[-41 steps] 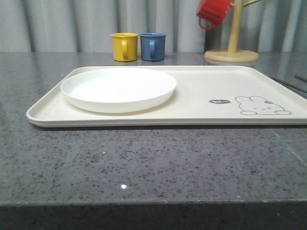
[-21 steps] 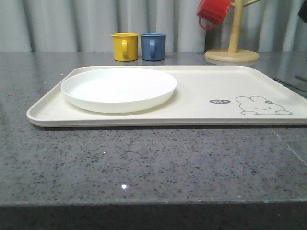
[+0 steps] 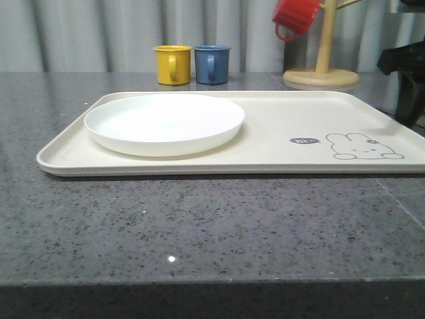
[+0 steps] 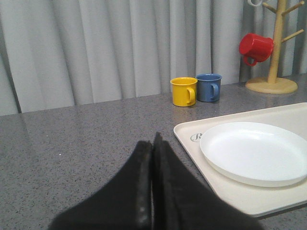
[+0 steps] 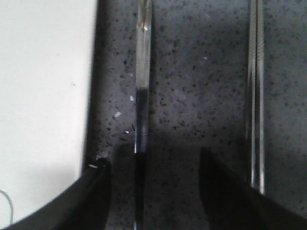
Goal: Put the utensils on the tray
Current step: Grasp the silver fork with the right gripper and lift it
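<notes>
The cream tray (image 3: 279, 126) with the rabbit drawing lies across the middle of the table. My right arm (image 3: 406, 76) hangs just past its right end. In the right wrist view my right gripper (image 5: 153, 160) is open and low over the dark counter. A slim silver utensil handle (image 5: 143, 91) runs between its fingers, untouched. A pair of silver chopsticks (image 5: 254, 96) lies parallel outside one finger, and the tray rim (image 5: 86, 96) lies outside the other. My left gripper (image 4: 153, 141) is shut and empty, over bare counter beside the tray's left end (image 4: 192, 143).
A round white plate (image 3: 164, 123) takes up the tray's left half. A yellow mug (image 3: 172, 64) and a blue mug (image 3: 212, 64) stand behind the tray. At the back right, a red mug (image 3: 294, 16) hangs on a wooden mug tree (image 3: 322, 63).
My right arm has come into the front view at the right edge and dropped down beside the tray's right end. Tray, plate and mugs have not moved.
</notes>
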You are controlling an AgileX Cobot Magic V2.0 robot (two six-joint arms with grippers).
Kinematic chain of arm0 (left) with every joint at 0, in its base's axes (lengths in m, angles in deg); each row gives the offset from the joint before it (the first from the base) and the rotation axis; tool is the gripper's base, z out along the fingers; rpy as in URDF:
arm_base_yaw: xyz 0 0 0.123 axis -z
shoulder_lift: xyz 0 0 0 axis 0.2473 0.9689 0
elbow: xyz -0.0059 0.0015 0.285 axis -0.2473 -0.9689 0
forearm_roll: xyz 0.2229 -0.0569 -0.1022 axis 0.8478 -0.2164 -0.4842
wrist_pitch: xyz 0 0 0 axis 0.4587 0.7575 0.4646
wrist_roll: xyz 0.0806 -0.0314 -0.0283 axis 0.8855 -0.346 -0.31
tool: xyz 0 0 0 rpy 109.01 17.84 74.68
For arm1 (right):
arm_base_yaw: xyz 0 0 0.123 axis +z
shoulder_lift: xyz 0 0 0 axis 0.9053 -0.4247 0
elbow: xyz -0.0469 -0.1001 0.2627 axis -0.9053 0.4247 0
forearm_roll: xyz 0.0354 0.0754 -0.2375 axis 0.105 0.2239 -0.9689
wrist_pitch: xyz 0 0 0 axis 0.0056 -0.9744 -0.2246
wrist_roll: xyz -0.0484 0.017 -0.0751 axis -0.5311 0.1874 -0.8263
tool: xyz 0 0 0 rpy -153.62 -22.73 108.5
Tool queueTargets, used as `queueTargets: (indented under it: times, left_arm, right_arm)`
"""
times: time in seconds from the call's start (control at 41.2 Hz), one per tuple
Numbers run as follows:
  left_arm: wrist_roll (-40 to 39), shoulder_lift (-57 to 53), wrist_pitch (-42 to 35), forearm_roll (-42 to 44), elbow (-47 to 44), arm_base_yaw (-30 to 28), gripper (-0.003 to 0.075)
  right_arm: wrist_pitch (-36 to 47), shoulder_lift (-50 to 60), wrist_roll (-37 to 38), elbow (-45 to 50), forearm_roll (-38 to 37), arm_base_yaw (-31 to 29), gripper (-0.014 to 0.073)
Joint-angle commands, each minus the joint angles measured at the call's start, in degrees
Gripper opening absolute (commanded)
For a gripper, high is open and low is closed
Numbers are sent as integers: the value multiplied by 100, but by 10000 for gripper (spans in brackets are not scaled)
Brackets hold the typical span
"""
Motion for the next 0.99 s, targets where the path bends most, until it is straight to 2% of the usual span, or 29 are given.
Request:
queueTargets:
  times: [0.0, 0.34, 0.485, 0.728, 0.971]
  left_arm:
    - [-66, 75, -469, -62, 154, 0, -19]
    - [-66, 75, -469, -62, 154, 0, -19]
    - [-66, 75, -469, -62, 154, 0, -19]
    - [-66, 75, -469, -62, 154, 0, -19]
    - [-66, 75, -469, -62, 154, 0, -19]
  right_arm:
    - [243, 152, 0, -191, 7, -1, 398]
    - [218, 119, 0, -191, 7, -1, 29]
    - [207, 172, 0, -210, 7, -1, -88]
    - [-442, 415, 119, -615, -40, 44, -91]
    - [-1193, 464, 659, -1238, -456, 670, -91]
